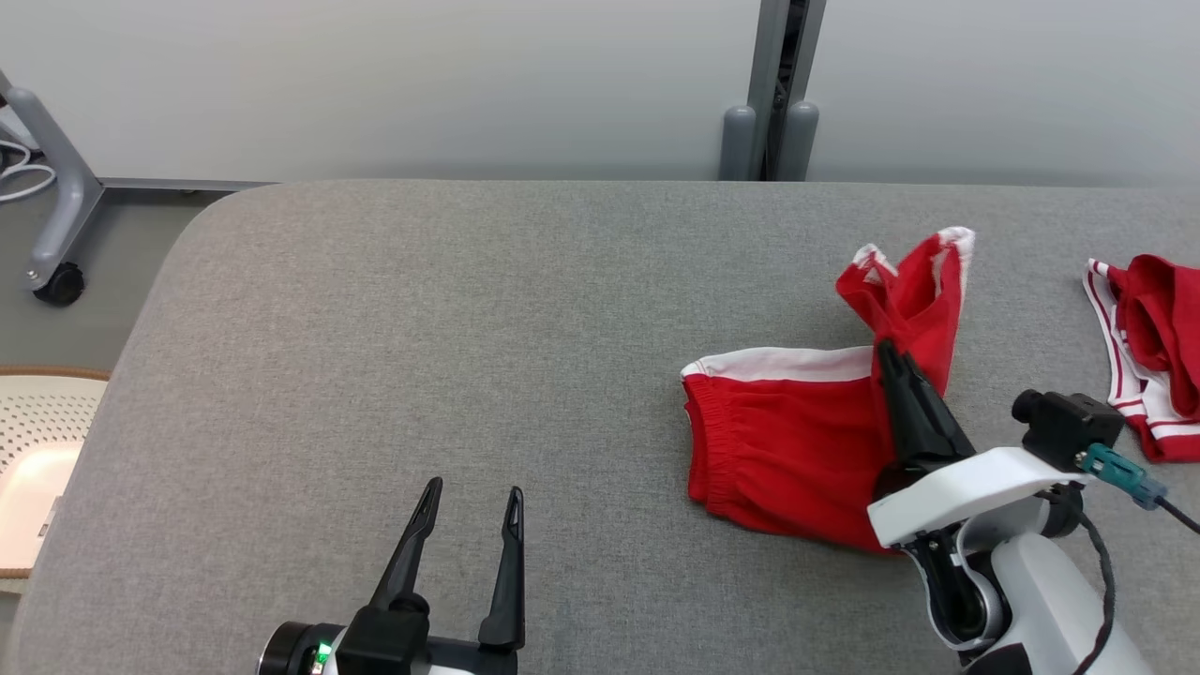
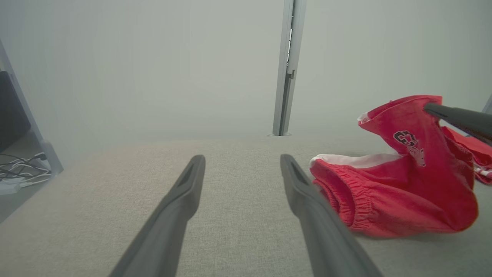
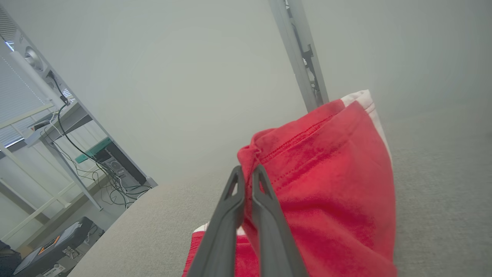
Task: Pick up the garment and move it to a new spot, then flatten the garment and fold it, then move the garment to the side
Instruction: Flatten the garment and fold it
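Grey fabric-covered table, rounded far-left corner, pale wall behind.

Item one: red shorts, white trim, elastic waistband, lying toward the right side of the surface, one leg lifted upright. Cloth of that raised leg is pinched between the closed fingers of the right gripper.

Above the near edge: left gripper, fingers spread wide, holding nothing, well apart from the shorts.

Item two: second red-and-white garment, at the right edge.

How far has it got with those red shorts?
Done: the right tool is shut on one end of the red shorts. In hand: that end is raised; the rest lies on the table. To do: finishing the fold, setting aside. The left tool is open, empty.
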